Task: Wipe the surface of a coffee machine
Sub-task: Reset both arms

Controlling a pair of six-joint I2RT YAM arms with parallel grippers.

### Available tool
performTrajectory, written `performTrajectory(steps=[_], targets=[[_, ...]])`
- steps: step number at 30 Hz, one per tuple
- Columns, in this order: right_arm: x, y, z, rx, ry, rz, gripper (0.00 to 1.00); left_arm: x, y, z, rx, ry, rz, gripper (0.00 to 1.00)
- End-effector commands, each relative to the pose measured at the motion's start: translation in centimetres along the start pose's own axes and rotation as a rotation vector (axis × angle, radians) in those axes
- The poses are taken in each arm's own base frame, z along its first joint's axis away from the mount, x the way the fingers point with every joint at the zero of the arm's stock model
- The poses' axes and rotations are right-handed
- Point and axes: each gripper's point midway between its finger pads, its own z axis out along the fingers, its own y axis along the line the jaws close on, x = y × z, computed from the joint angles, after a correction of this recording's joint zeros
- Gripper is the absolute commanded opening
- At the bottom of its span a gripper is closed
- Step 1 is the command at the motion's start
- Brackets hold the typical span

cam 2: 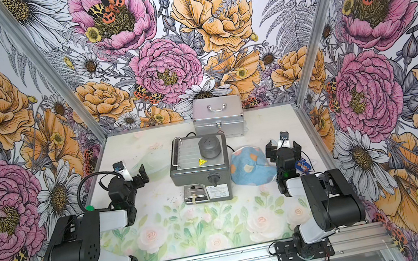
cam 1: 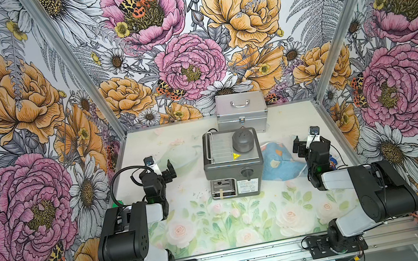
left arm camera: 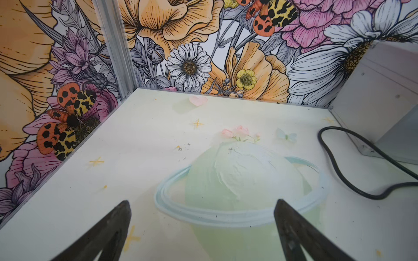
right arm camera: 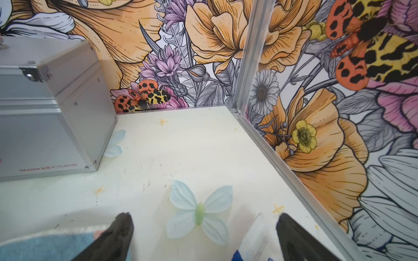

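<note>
The coffee machine [cam 1: 232,162] [cam 2: 200,167], a dark-grey box with a ribbed top tray, a grey dome cap and a yellow sticker, stands mid-table in both top views. A blue patterned cloth [cam 1: 280,162] [cam 2: 250,166] lies crumpled against its right side, and its edge [right arm camera: 45,246] shows in the right wrist view. My left gripper [cam 1: 161,171] [left arm camera: 202,203] hangs open left of the machine, over bare table. My right gripper [cam 1: 309,142] [right arm camera: 203,215] is open just right of the cloth, holding nothing. Neither wrist view shows the machine.
A silver aluminium case [cam 1: 240,111] [right arm camera: 45,113] with a handle stands behind the machine at the back wall. A black power cable [left arm camera: 339,171] loops on the table behind the machine. A small white and blue packet [right arm camera: 253,239] lies under my right gripper. Floral walls enclose three sides.
</note>
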Motion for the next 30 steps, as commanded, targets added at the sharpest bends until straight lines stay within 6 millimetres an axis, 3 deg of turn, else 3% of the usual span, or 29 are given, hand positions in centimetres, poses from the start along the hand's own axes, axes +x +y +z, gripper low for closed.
performTrajectory(steps=[1,30], targets=[[0.21,0.18,0.05,-0.013,-0.020,0.014,0.99,-0.21,-0.15,0.04,0.021,-0.002,0.018,0.99],[0.27,0.09,0.27,-0.015,0.004,0.025,1.00,-0.24,-0.29,0.08,0.019,0.001,0.024,0.99]])
